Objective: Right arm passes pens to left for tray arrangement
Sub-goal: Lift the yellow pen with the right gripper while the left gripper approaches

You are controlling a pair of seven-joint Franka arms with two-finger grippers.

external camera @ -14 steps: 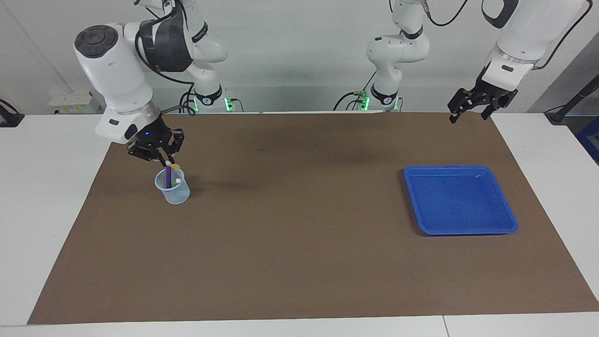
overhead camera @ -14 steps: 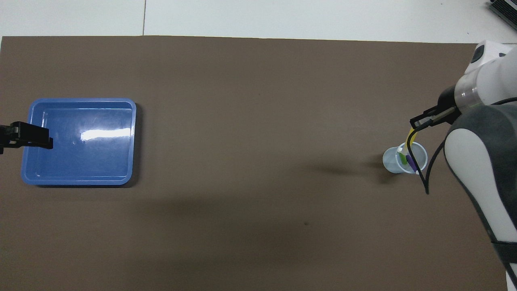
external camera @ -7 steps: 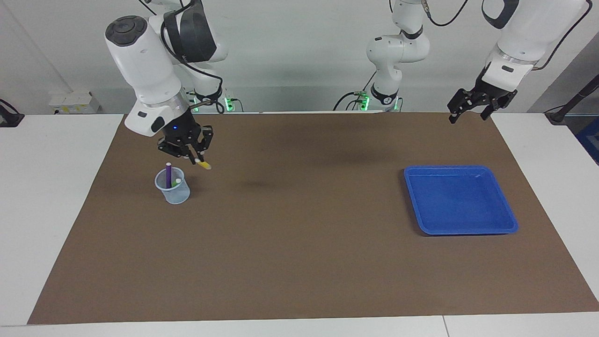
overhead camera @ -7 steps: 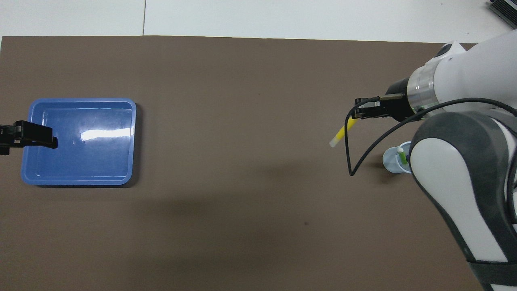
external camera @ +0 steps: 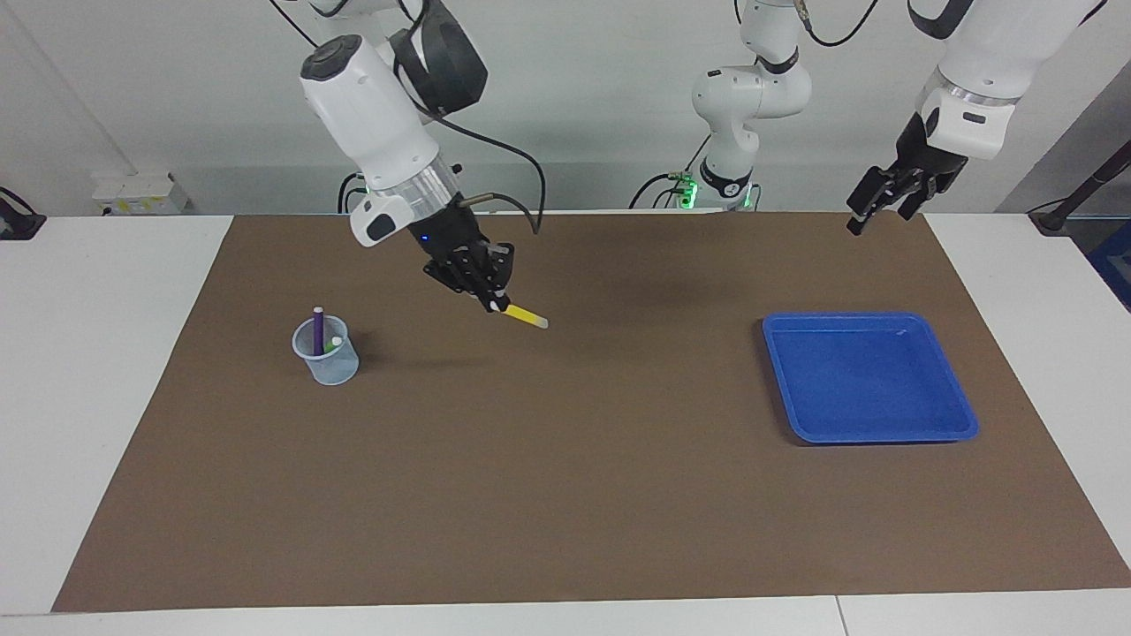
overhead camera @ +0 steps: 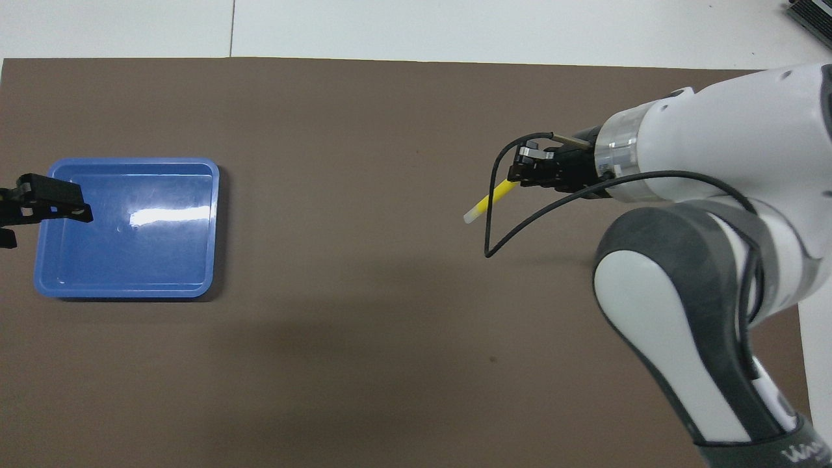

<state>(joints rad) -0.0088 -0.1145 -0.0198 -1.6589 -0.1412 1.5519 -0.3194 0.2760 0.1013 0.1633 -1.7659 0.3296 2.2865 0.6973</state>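
You have the yellow pen pinched by one end in the shut right gripper, up in the air over the brown mat, its pale tip slanting down and away from the fingers toward the left arm's end. Carry it on level toward the middle and hold it with the free end well clear of your fingers, so that the left gripper has bare barrel to take. That one hangs open over the mat's edge by the tray, which is empty and well apart from the pen; bring it in before you let go. The facing view shows the cup, with the purple pen and green pen in it, below and to the cup side of the right gripper; in the overhead view the right arm hides them, though it gives the yellow pen's slant more plainly.
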